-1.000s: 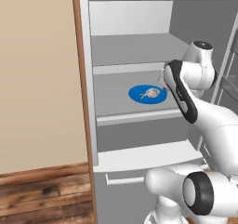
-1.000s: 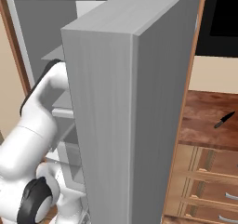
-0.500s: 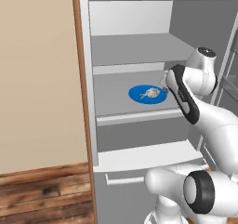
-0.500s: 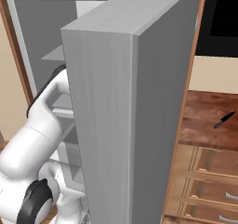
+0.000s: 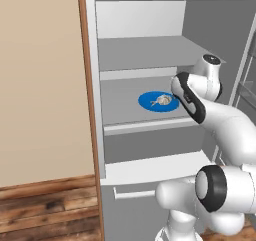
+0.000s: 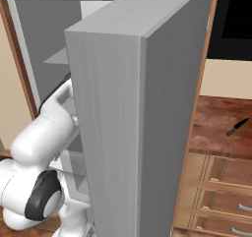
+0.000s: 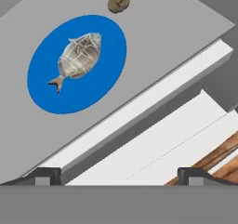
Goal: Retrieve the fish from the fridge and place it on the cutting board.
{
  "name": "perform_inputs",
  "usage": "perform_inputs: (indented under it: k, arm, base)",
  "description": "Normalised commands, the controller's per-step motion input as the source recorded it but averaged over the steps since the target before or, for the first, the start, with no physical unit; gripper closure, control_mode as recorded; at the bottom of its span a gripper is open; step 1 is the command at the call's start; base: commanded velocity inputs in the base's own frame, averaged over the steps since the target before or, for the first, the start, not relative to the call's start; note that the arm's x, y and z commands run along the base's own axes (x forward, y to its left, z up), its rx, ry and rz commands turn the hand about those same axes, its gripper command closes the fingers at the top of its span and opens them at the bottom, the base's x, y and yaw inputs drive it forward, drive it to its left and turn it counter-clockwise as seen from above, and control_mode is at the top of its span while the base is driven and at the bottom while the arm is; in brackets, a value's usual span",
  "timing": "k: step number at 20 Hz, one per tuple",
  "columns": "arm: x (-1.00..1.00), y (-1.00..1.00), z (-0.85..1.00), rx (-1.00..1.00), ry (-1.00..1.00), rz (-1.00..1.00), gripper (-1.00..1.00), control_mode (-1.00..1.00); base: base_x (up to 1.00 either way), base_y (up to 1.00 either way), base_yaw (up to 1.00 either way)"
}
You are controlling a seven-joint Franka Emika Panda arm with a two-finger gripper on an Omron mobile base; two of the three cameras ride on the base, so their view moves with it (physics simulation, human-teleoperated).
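The fish (image 7: 80, 58), pale grey and lumpy, lies on a round blue plate (image 7: 51, 95) on the middle shelf of the open fridge (image 5: 130, 116). From the left base view the fish (image 5: 162, 100) sits just left of my hand. My gripper (image 7: 120, 175) hovers above the shelf's front edge, short of the plate. Its fingertips (image 7: 46, 174) stand wide apart, open, with nothing between them. The cutting board is out of view.
A small brown lump (image 7: 118, 1) lies on the shelf beyond the plate. Below the shelf is a white drawer front with a bar handle (image 5: 134, 193). The open fridge door (image 6: 142, 108) stands to my right. A black knife (image 6: 237, 127) lies on the wooden counter (image 6: 216, 133).
My arm has shifted a little and sunk slightly toward the shelf. The fish and plate have not moved.
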Motion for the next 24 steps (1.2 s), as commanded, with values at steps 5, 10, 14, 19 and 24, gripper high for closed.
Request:
perform_inputs:
  k: [5, 10, 14, 19, 24]
  arm:
    - [0.45, 0.19, -0.07, 0.0, 0.0, 0.0, -1.0, -1.0]
    - [0.43, 0.35, -0.14, 0.0, 0.0, 0.0, -1.0, -1.0]
    - [0.42, 0.27, -0.19, -0.02, 0.0, 0.0, -1.0, -1.0]
    - [0.44, 0.05, -0.17, -0.05, 0.0, 0.0, -1.0, -1.0]
    - [0.31, -0.02, -0.11, 0.0, 0.0, 0.0, -1.0, -1.0]
  base:
    - [0.0, 0.0, 0.0]
    - [0.0, 0.0, 0.0]
    - [0.0, 0.0, 0.0]
    - [0.0, 0.0, 0.0]
    - [0.0, 0.0, 0.0]
